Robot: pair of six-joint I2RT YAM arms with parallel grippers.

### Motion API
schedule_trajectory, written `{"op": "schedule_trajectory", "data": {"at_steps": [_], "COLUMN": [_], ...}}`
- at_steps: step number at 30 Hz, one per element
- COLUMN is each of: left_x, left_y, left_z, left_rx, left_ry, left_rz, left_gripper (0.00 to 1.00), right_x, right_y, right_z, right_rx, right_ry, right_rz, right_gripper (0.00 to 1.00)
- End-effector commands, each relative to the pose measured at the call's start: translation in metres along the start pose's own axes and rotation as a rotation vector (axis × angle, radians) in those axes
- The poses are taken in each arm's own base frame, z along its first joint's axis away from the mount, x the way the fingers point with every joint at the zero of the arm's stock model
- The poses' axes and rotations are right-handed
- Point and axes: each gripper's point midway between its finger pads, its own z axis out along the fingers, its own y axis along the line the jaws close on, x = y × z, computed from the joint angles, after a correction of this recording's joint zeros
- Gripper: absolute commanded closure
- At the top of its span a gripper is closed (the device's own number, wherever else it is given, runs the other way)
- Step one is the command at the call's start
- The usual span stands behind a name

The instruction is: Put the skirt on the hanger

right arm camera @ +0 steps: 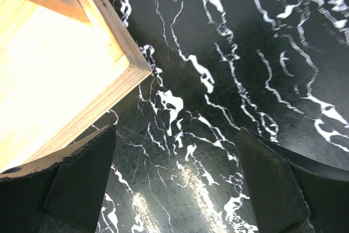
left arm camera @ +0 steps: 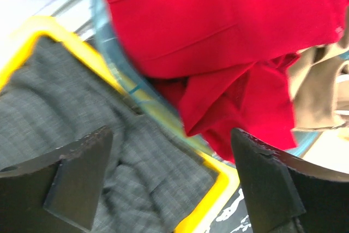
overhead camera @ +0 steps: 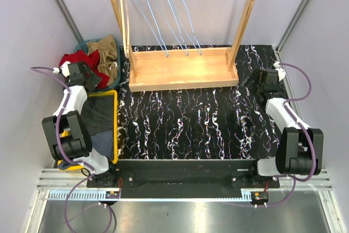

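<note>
Nearest the lens in the left wrist view, the left gripper (left arm camera: 172, 184) hangs with its jaws spread wide and nothing between them, over the spot where a yellow bin (left arm camera: 217, 183) meets a teal basket (left arm camera: 117, 64). A red garment (left arm camera: 218, 36) spills over the basket rim across the upper right of that frame. It is probably the skirt, though no waistband or hem shows to confirm it. A tan garment (left arm camera: 316, 91) beside it and the grey cloth (left arm camera: 65, 102) in the bin are other candidates. The red garment looks light, limp and creased, so it should sag from any pinch; a doubled edge or the waistband would likely give the best hold. The right gripper (right arm camera: 174, 184), jaws likewise released and empty, hovers over the table (right arm camera: 245, 53) by the wooden rack (right arm camera: 54, 69). Its thin wire hangers (overhead camera: 173, 23) are hard to make out against the pale wall.
</note>
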Motion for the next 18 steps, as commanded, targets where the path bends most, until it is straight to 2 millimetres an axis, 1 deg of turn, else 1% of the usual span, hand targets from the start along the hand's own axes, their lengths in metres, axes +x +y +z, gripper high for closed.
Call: {"op": "schedule_trajectory", "data": {"at_steps": [1,2,3,4,5,6,7,8,9,10,13,14,16,17,18], "left_x": [-0.030,-0.026,-0.028,-0.028,-0.027,-0.033,-0.034,-0.036,-0.042,-0.044,-0.063,-0.073,-0.085,-0.090,-0.100], "left_y": [-0.038,-0.038,-0.040,-0.041,-0.042,-0.046,-0.048,-0.049,-0.052,-0.053,-0.067,-0.071,-0.085,-0.088,-0.098], "left_z": [0.011,0.018,0.021,0.023,0.027,0.027,0.029,0.028,0.025,0.022,0.001,-0.013,-0.033,-0.048,-0.063], "left_rx": [0.139,0.134,0.138,0.135,0.136,0.151,0.153,0.154,0.156,0.163,0.215,0.239,0.293,0.314,0.350], "left_ry": [-0.078,-0.067,-0.070,-0.066,-0.060,-0.065,-0.067,-0.069,-0.077,-0.082,-0.135,-0.164,-0.192,-0.202,-0.221], "left_rz": [-0.045,-0.040,-0.036,-0.033,-0.025,-0.021,-0.012,-0.014,-0.016,-0.018,-0.017,-0.010,0.006,0.028,0.037], "left_gripper": [0.18,0.23,0.41,0.47,0.55,0.64,0.81,0.93,1.00,1.00,1.00,1.00,1.00,1.00,1.00], "right_x": [-0.013,-0.014,-0.012,-0.011,-0.010,-0.010,-0.010,-0.010,-0.011,-0.011,-0.011,-0.012,-0.014,-0.014,-0.015], "right_y": [0.021,0.022,0.022,0.024,0.024,0.024,0.025,0.025,0.026,0.027,0.031,0.031,0.034,0.034,0.036], "right_z": [0.008,0.009,0.011,0.012,0.013,0.013,0.012,0.012,0.010,0.009,0.004,0.003,-0.003,-0.004,-0.008], "right_rx": [-0.064,-0.067,-0.065,-0.071,-0.073,-0.072,-0.078,-0.078,-0.083,-0.089,-0.110,-0.113,-0.129,-0.133,-0.144], "right_ry": [-0.006,-0.005,0.004,0.008,0.014,0.015,0.015,0.015,0.013,0.015,0.017,0.014,0.006,0.008,0.006], "right_rz": [0.026,0.028,0.030,0.031,0.032,0.034,0.034,0.034,0.041,0.044,0.050,0.054,0.058,0.058,0.057], "right_gripper": [0.02,0.02,0.02,0.02,0.02,0.02,0.02,0.03,0.03,0.03,0.03,0.03,0.04,0.04,0.04]}}
